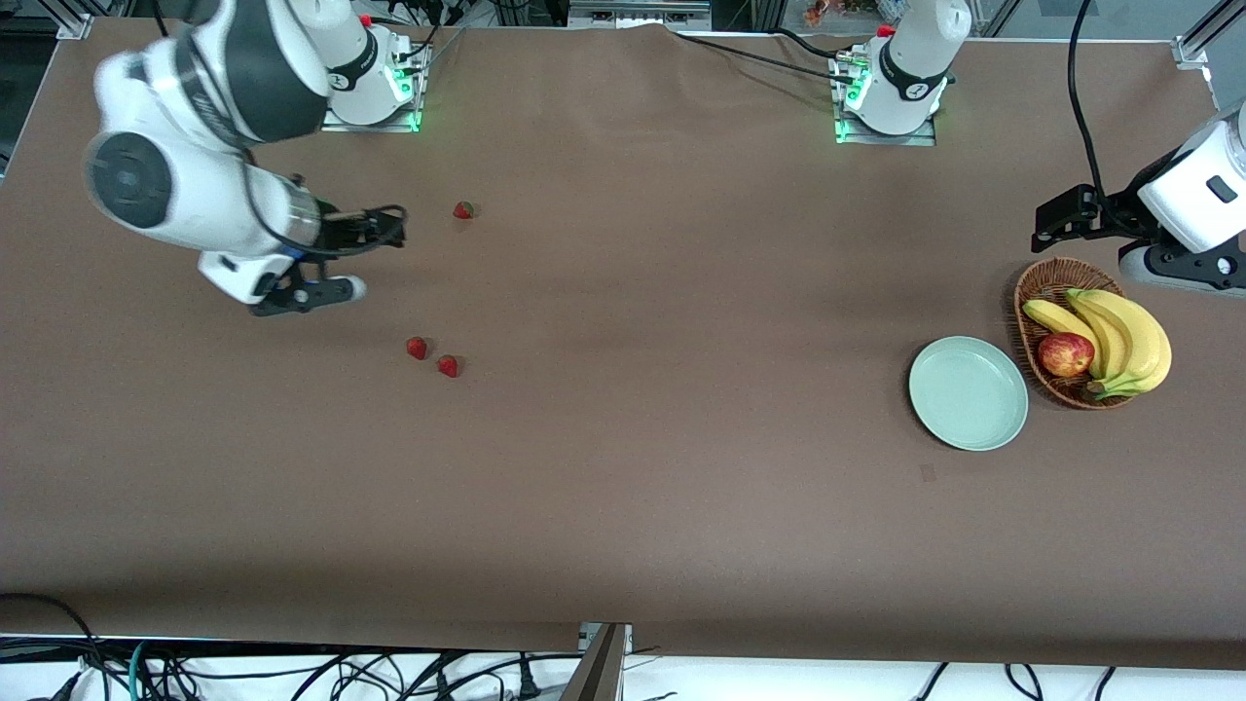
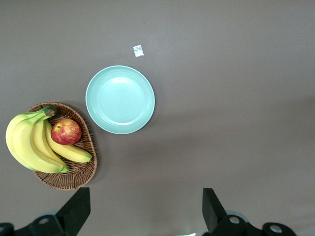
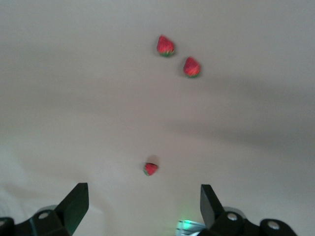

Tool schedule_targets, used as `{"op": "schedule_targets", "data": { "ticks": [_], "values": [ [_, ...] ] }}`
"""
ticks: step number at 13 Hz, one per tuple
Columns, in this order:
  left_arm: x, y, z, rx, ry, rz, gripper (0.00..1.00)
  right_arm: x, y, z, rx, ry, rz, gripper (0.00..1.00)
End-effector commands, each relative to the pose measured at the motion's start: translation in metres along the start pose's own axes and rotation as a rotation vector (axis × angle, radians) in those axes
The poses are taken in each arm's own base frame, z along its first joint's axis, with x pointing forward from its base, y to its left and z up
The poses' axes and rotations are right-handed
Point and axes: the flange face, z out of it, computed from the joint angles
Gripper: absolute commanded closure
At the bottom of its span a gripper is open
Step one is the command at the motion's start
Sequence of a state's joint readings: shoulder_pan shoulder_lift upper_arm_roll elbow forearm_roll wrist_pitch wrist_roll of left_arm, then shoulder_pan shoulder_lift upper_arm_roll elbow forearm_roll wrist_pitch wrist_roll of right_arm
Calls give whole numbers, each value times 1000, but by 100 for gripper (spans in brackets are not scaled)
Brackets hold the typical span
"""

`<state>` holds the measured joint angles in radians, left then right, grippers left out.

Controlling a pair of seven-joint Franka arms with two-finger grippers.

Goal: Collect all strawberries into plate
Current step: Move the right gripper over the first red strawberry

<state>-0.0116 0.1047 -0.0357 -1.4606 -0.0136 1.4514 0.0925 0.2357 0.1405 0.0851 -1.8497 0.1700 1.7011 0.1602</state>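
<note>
Front view — strawberries (image 1: 418,348) sit well apart from the plate (image 1: 969,392); both grippers (image 1: 336,258) (image 1: 1056,216) gape, empty — tiny berries could slip.

Three strawberries lie toward the right arm's end of the table: one (image 1: 463,209) farther from the front camera, two (image 1: 417,348) (image 1: 447,366) nearer it, side by side. At the left arm's end, the plate (image 1: 968,392) sits just beside the basket (image 1: 1044,292), which holds bananas (image 1: 1119,336) and an apple (image 1: 1065,353).
</note>
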Motion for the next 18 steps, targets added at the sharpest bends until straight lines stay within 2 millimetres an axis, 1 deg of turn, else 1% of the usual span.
{"op": "schedule_targets", "data": {
  "ticks": [1, 2, 3, 4, 5, 7, 11, 13, 16, 18],
  "values": [
    [4, 0, -4, -6, 6, -1, 0, -30, -35, 74, -14, 25, 109, 1],
    [4, 0, -5, -6, 7, -1, 0, -39, -51, 105, -22, 36, 169, 1],
    [4, 0, -5, -6, 7, -2, 0, -49, -70, 131, -33, 40, 222, 1],
    [4, -1, -4, -5, 5, -2, 0, -56, -80, 151, -40, 39, 264, 1],
    [4, -1, -5, -6, 7, -2, 0, -59, -79, 164, -51, 20, 283, 1],
    [4, -1, -4, -6, 6, 1, 0, -67, -70, 186, -70, -7, 291, 1],
    [4, 0, -5, -6, 7, 1, 0, -85, -44, 239, -77, 24, 295, 1],
    [4, 0, -4, -6, 6, 1, 0, -95, -33, 260, -80, 37, 300, 1],
    [4, -1, -4, -7, 6, -1, 0, -104, -24, 279, -89, 29, 305, 1],
    [4, -1, -5, -6, 7, -1, 0, -105, -20, 293, -83, 39, 307, 4]
  ]
}}
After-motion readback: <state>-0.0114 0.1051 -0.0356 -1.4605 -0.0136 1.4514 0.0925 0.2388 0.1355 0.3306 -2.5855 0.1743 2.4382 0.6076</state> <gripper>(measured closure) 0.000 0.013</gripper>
